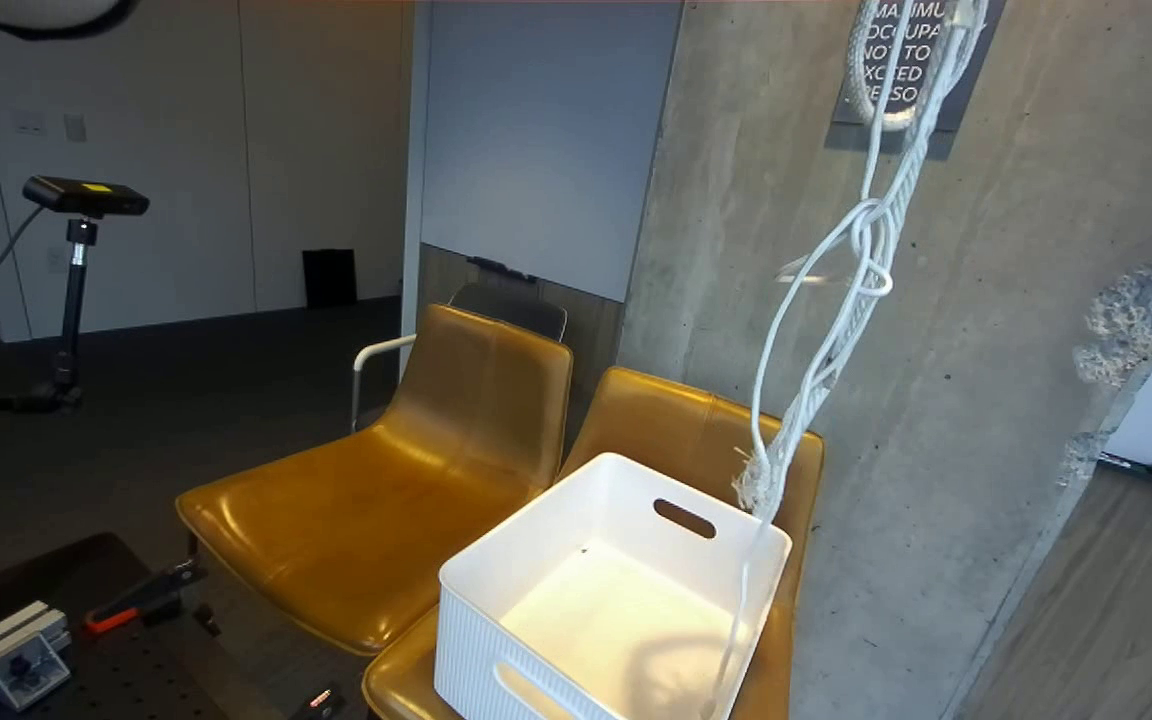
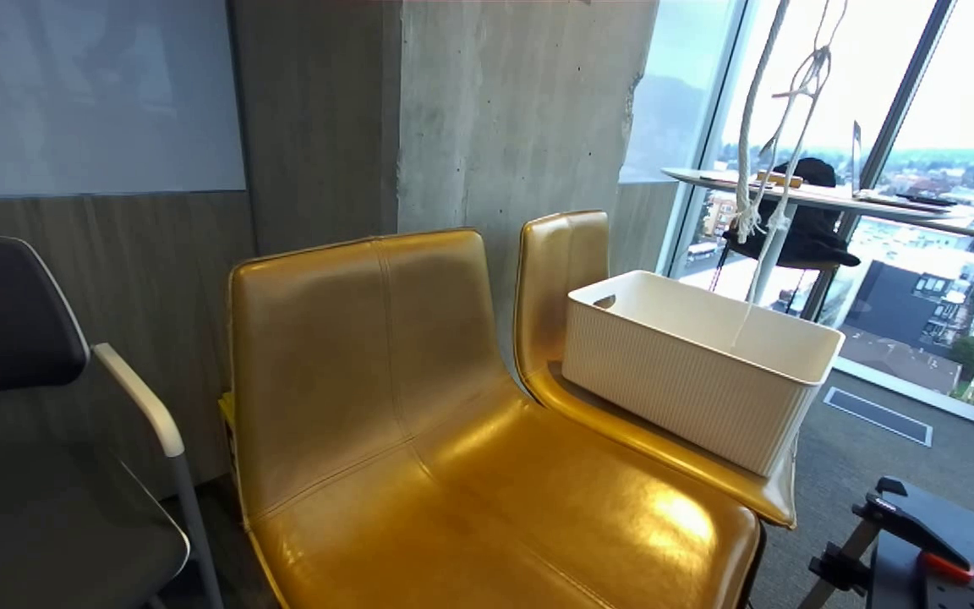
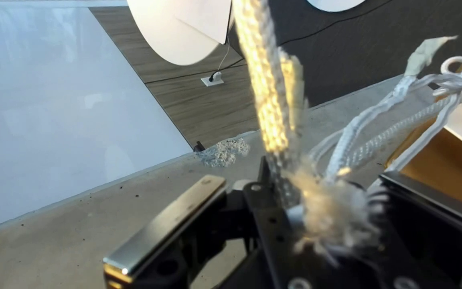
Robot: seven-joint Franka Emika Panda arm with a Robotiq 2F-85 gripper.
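Evidently, pincer (image 3: 295, 196) tight on rope (image 3: 264, 80)

a dark sign (image 1: 914, 68) on the concrete wall (image 1: 1021, 330), partly covered by white rope (image 1: 818, 375), reads "maximu / occupa / not to / xceed / perso" as far as can be seen.

My gripper (image 3: 309, 192) pairs matt plastic-looking parts with a smooth, shiny metal strip (image 3: 166, 223) at the left; the near rope (image 3: 269, 100) is braided fibre, fuzzy where it frays. I see glossy leather-like chairs (image 2: 360, 364), a ribbed plastic bin (image 2: 681, 385), a glossy whiteboard (image 3: 54, 112) and a far pillar (image 1: 976, 340) of matt concrete, rough where chipped.
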